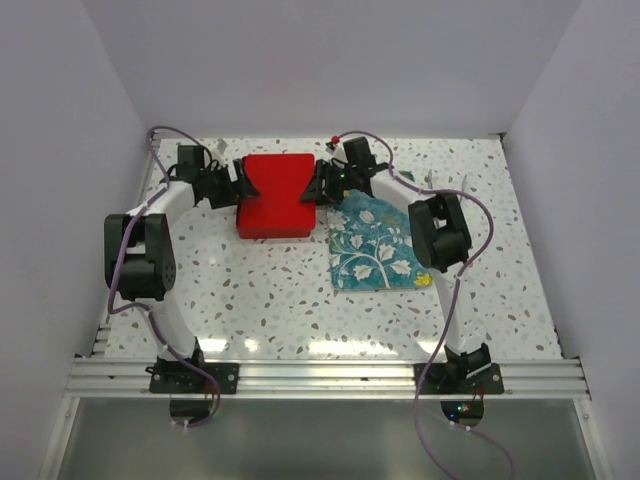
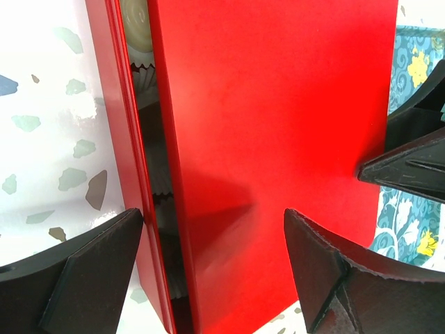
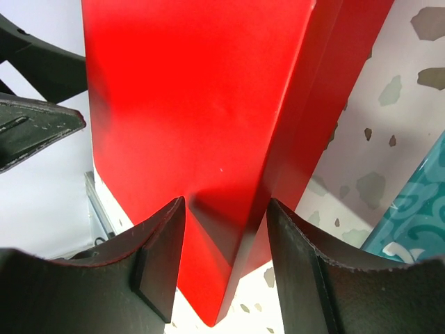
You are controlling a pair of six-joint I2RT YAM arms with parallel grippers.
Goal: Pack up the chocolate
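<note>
Black fingers of the right gripper (image 3: 226, 209) seem to pinch one edge of the flat glossy red lid (image 3: 195, 104), at the box's 3 o'clock. At its 9 o'clock the left gripper (image 2: 212, 216) is spread wide, straddling lid and rim without a clear grip. Through the gap between lid and shallow red box base (image 2: 118, 104), a cream-white chocolate (image 2: 135, 24) sits above a fluted white paper cup (image 2: 142, 76); other pieces are hidden. The teal floral tray (image 1: 375, 245) lies at 4 o'clock. Filling looks done and closing is in hand; next, the lid needs squaring over the base and even pressing down.
</note>
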